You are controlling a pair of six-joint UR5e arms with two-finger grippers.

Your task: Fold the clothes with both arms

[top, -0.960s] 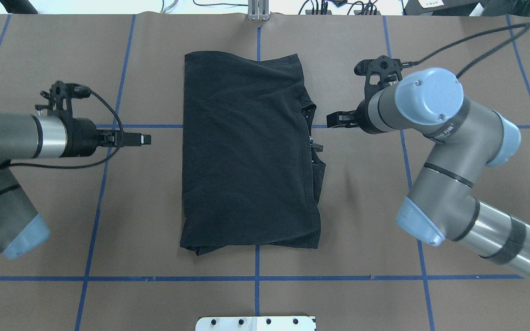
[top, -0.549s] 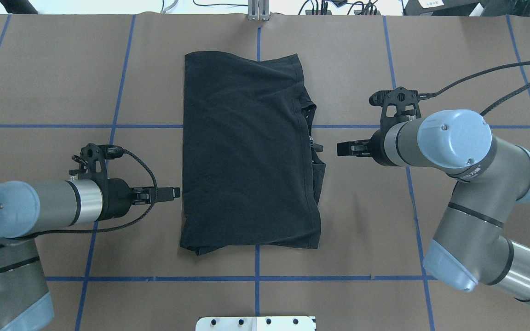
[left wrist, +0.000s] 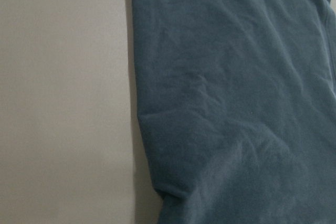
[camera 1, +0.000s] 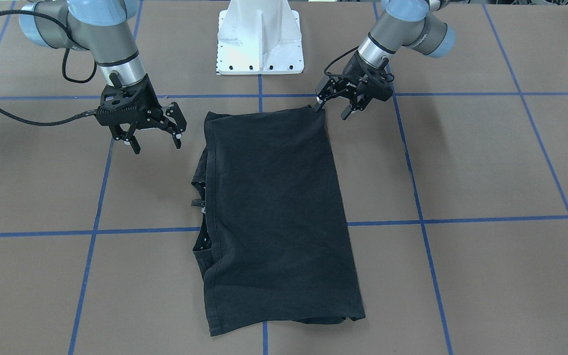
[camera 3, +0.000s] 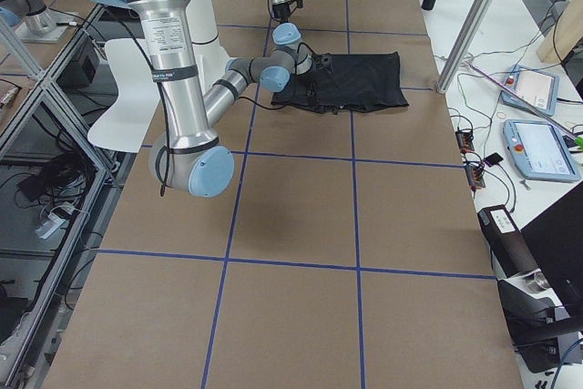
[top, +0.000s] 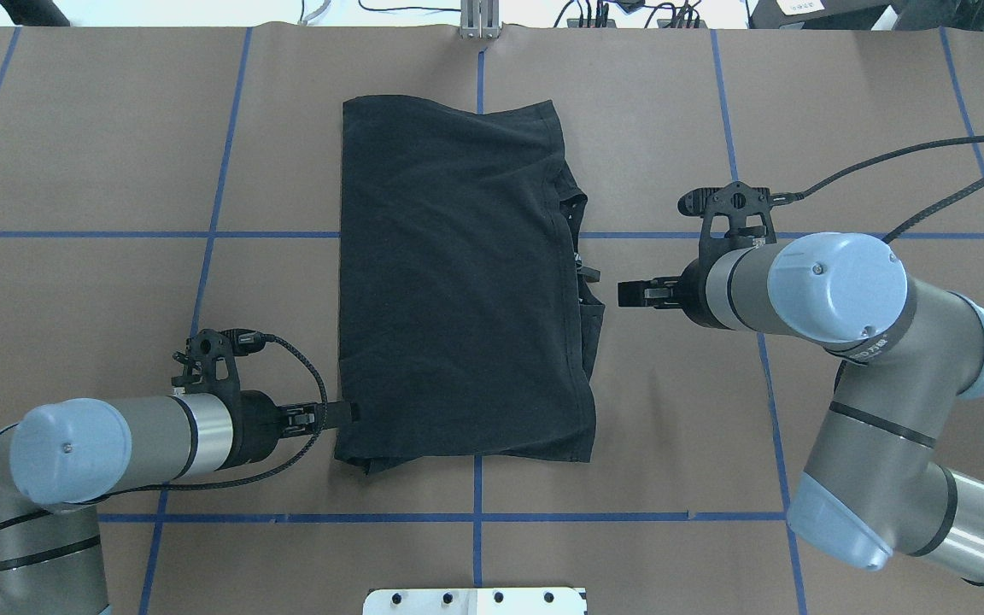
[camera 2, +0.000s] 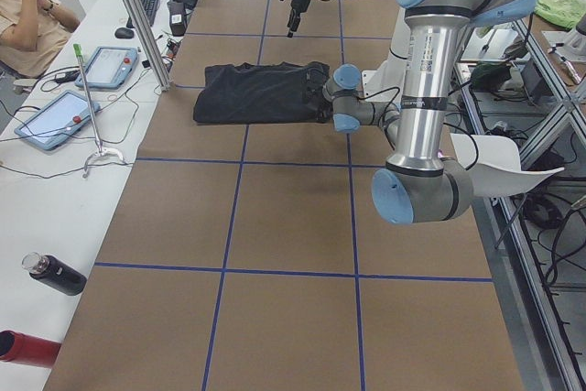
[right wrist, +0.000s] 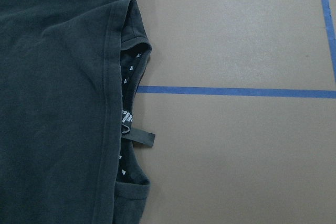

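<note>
The black T-shirt [top: 458, 282] lies folded into a long rectangle at the table's middle, logo hidden. It also shows in the front view [camera 1: 274, 207]. My left gripper [top: 347, 413] is open and low at the shirt's near left corner; in the front view [camera 1: 332, 109] one fingertip [camera 1: 319, 107] is right at that corner. The left wrist view shows the shirt's folded edge [left wrist: 236, 103]. My right gripper [top: 622, 293] is open and empty, a little off the shirt's right edge beside the collar. In the front view [camera 1: 157, 144] its jaws are spread. The right wrist view shows the collar and its tag loop [right wrist: 139, 136].
The white pedestal base [camera 1: 259, 39] stands at the robot's edge of the table. Blue tape lines [top: 475, 516] grid the brown table. In the left side view an operator [camera 2: 32, 16], tablets [camera 2: 50, 121] and bottles [camera 2: 55, 274] are along a side bench.
My left arm has swept toward the robot's side and in to the shirt's near left corner. My right arm has come back to beside the collar. The shirt has not moved.
</note>
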